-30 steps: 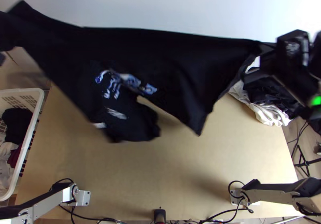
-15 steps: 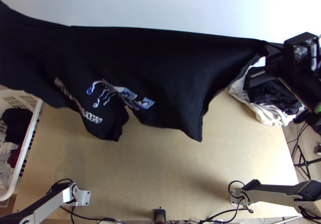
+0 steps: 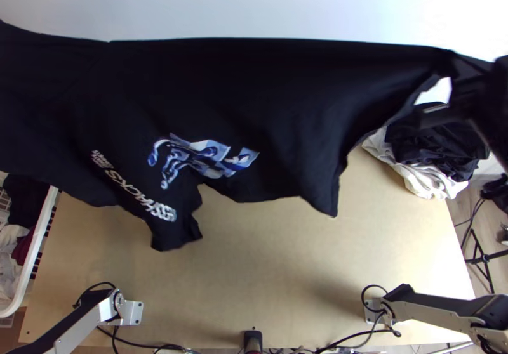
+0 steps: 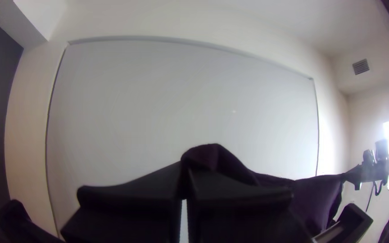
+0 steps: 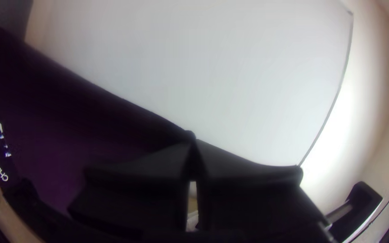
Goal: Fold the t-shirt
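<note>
My right gripper [image 3: 452, 75] is at the top view's right side, shut on a corner of the black t-shirt [image 3: 254, 100]. The shirt hangs stretched from there to the left edge, its top edge nearly straight and its blue and white print facing the camera. Loose lower parts droop over the table. In the left wrist view my left gripper [image 4: 184, 180] is shut on another part of the shirt [image 4: 311, 198]. The right wrist view has my right gripper [image 5: 192, 162] closed at the shirt's upper edge [image 5: 91, 117].
A white basket [image 3: 39, 252] with clothes stands beyond the table's left edge. At the table's right side lies a pile of white and black cloth [image 3: 419, 170]. The wooden table [image 3: 267, 271] shows below the shirt.
My right gripper has moved right and slightly up in the top view, drawing the shirt's edge along. The shirt's left part has swung outward and spread, so more of its print faces the camera.
</note>
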